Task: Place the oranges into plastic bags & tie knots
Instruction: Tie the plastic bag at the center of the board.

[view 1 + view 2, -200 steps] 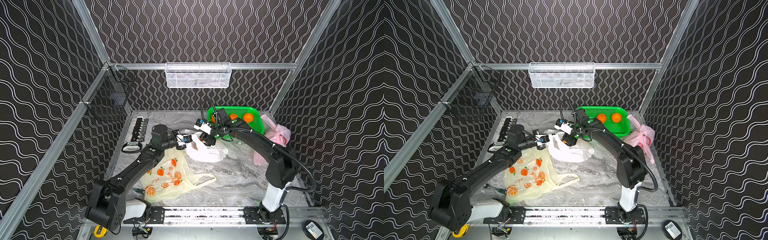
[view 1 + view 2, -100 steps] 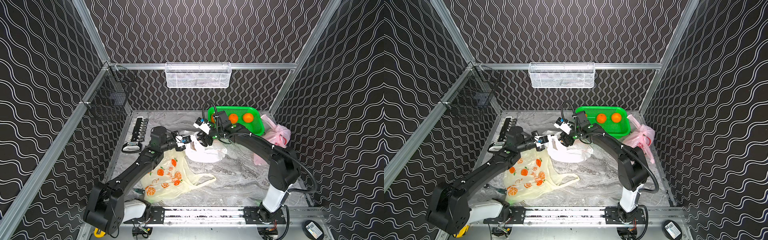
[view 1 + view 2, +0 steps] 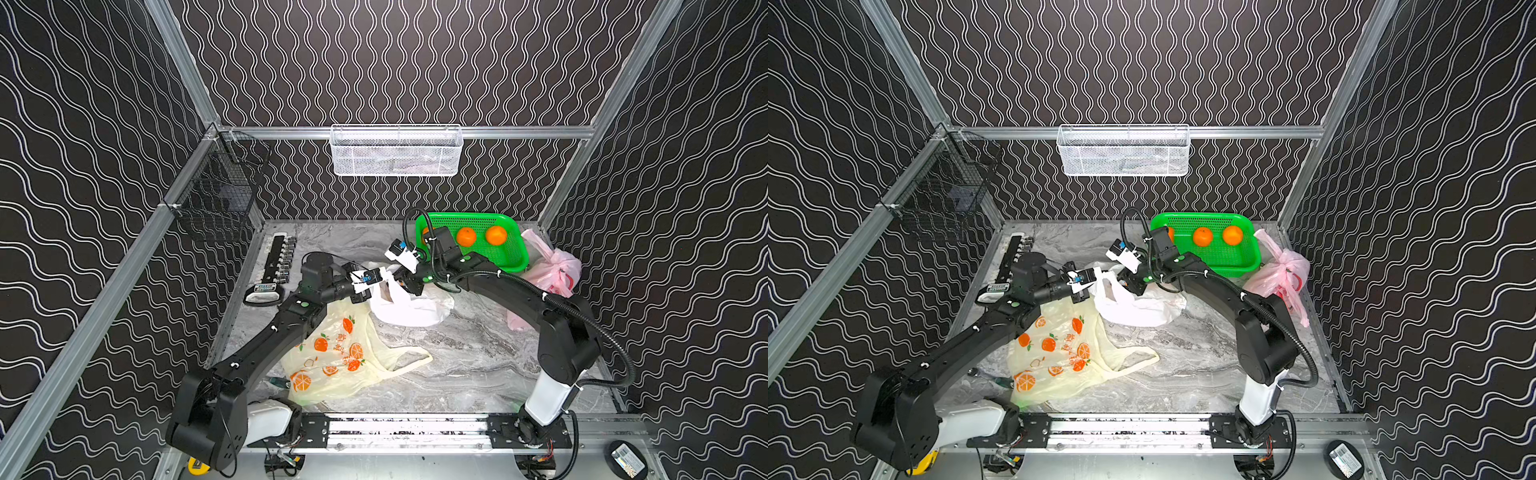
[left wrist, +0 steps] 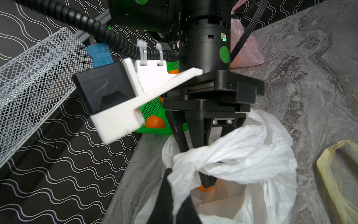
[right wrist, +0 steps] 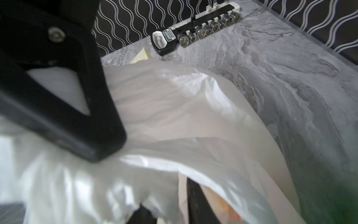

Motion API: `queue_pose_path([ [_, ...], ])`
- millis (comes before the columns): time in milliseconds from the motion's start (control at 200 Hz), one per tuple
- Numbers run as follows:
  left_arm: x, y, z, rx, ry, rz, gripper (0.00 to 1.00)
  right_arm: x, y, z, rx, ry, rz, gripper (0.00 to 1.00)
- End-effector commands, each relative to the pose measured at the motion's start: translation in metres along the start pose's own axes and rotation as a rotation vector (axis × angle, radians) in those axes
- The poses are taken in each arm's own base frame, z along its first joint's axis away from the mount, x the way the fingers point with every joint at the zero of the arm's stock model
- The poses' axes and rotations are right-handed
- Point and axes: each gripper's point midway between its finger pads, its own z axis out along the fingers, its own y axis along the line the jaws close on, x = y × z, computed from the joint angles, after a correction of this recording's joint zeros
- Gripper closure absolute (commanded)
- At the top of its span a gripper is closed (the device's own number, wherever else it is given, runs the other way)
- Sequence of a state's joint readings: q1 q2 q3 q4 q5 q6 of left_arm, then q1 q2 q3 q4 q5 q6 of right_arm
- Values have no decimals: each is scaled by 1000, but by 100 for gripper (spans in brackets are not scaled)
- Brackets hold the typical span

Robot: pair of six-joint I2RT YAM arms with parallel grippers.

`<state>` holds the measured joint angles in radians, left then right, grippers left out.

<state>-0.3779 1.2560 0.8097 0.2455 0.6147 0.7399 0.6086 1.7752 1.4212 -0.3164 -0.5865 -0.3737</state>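
Both top views: left tool (image 3: 369, 291) pinches the rim of the white bag (image 3: 409, 309) on the worktop (image 3: 478, 365); right tool (image 3: 404, 282) reaches into its mouth, and 3 oranges (image 3: 466, 237) show in the green basket (image 3: 513, 249). Left wrist: 1 orange (image 4: 203, 188) in the bag, twisted handle (image 4: 242, 147) draped over the right tool, so withdrawal could snag it and tear the rim from the left tool. Right wrist: blurred film; cannot tell if that tool is spread.

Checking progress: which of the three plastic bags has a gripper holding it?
The plain white bag, gripped by the left gripper; the yellow orange-printed bag and the pink bag are not held.
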Motion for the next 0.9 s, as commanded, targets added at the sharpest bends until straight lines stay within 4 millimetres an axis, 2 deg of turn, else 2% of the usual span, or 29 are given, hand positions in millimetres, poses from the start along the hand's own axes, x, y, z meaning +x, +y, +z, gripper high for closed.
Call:
queue_pose_path([
  [0,-4,1,-3,12,4,-42,100,-13,-9,-10,76,-36,-19,87],
  [105,-4,0,-4,28,22,-71,100,-19,-7,-18,92,-61,-35,100],
  [370,-10,-12,-14,184,40,-213,100,-28,-16,-44,234,-66,-142,100],
  [445,-14,-20,-18,257,38,-255,100,-30,-18,-53,286,-73,-217,100],
  [601,-24,-37,-23,387,14,-310,100,-40,-7,-69,349,-165,-433,100],
  [786,-25,-46,-22,475,4,-348,100,-46,9,-71,384,-156,-693,100],
  [896,-24,-47,-22,501,10,-355,100,-47,5,-75,478,-155,-803,100],
])
